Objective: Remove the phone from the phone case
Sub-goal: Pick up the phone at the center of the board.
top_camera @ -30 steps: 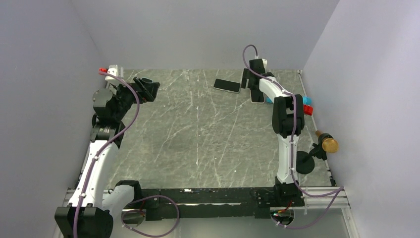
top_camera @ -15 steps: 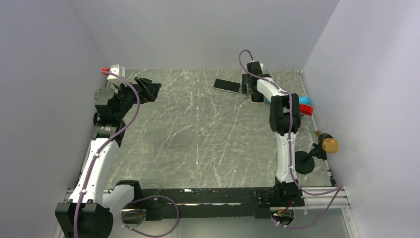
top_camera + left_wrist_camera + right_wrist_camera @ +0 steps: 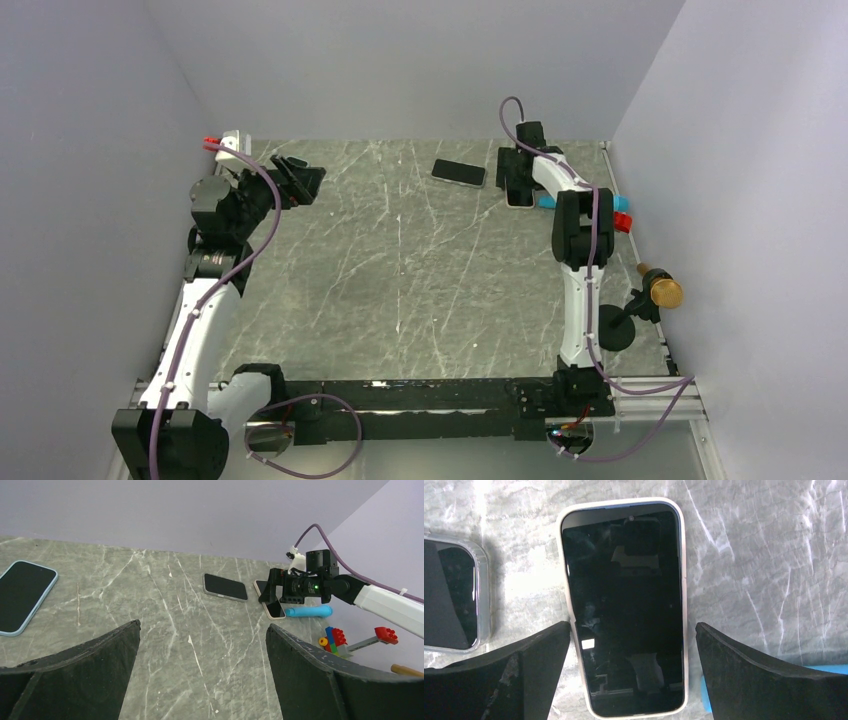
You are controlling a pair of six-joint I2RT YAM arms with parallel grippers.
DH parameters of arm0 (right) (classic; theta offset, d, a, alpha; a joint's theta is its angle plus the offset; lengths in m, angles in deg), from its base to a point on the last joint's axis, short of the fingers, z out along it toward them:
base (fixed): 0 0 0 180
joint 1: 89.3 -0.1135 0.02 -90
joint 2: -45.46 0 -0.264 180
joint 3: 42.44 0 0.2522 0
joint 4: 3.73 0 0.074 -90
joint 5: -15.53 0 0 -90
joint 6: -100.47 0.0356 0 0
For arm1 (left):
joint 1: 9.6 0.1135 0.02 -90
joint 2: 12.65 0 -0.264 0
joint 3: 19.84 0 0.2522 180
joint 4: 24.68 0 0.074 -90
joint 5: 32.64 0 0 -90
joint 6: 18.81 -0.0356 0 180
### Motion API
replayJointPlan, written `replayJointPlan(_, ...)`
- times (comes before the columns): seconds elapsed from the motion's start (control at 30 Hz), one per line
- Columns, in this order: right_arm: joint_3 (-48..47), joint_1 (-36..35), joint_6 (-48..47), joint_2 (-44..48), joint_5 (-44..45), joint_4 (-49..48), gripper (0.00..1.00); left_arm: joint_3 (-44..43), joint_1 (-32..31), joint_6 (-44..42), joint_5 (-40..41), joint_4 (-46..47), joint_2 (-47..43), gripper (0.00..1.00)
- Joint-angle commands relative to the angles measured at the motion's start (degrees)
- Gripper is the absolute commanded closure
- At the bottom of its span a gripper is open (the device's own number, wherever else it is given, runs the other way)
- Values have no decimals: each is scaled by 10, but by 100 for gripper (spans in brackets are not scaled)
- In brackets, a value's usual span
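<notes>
Altogether, three phones point(image 3: 22, 596) point(image 3: 225, 586) point(image 3: 624, 605), left fingers point(image 3: 75, 675) spread, right fingers point(image 3: 764, 680) spread.

A phone point(image 3: 624, 610) with a dark, unlit screen is seen lying flat and face up on the grey marbled bench point(image 3: 749, 555), toward its far right part. It is seated in a cream phone case point(image 3: 684, 605), whose rounded rim is shown all around the screen, camera notch at the far end.
</notes>
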Motion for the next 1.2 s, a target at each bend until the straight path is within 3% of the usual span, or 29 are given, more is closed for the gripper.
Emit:
replayJointPlan(0.0,-38,2,-13,-34,-14,43,1,-15,4,10,-15,28,2,1)
replayJointPlan(0.17,-27,0,10,-32,-52,63,25,-16,4,21,-27,31,17,1)
replayJointPlan(0.33,140,-4,46,77,-63,-16,49,-17,1,19,-18,23,22,1)
replayJointPlan(0.43,228,-13,64,132,-58,-23,56,-17,-3,21,-19,21,27,1)
replayJointPlan(0.5,291,-27,73,182,-49,-44,51,-16,-6,25,-22,22,29,1)
replayJointPlan(0.67,424,-62,109,289,-17,-92,27,-23,-27,27,-5,4,38,1)
replayJointPlan(0.77,457,-63,116,307,-38,-128,2,-40,-64,11,60,-46,49,1)
replayJointPlan(0.9,416,-65,109,274,-36,-87,0,-65,-89,-4,88,-97,82,1)
replayJointPlan(1.17,379,-88,104,225,34,-16,0,-55,-117,-2,90,-74,84,1)
